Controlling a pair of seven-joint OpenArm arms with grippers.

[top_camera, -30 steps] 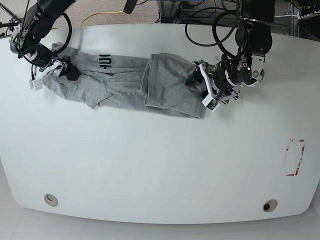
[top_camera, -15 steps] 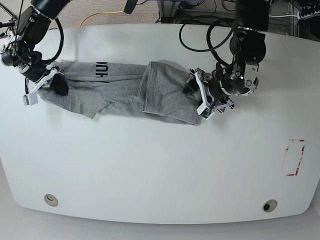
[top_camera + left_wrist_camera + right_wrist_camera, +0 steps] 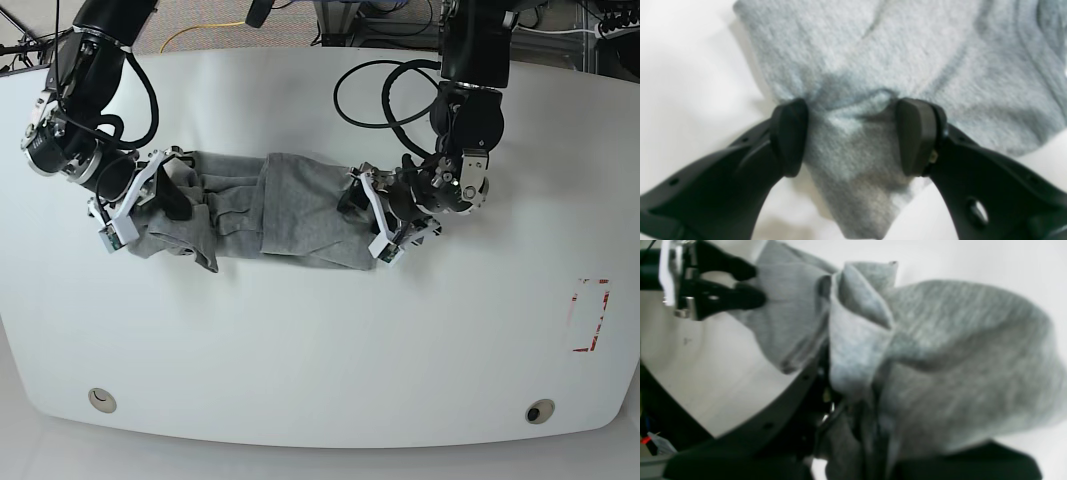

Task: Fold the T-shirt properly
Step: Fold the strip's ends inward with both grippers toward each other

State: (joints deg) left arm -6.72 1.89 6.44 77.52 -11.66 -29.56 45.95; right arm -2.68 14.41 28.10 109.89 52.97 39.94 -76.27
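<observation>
Lying bunched, rumpled grey T-shirt (image 3: 270, 210), overlapping folds

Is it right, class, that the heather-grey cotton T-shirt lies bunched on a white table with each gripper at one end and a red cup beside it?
Not quite: the base view shows no red cup. The heather-grey cotton T-shirt lies bunched on the white table, the left gripper and right gripper at its ends.

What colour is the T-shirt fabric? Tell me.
Heather grey, light and flecked. The T-shirt shows it best in the left wrist view.
</observation>
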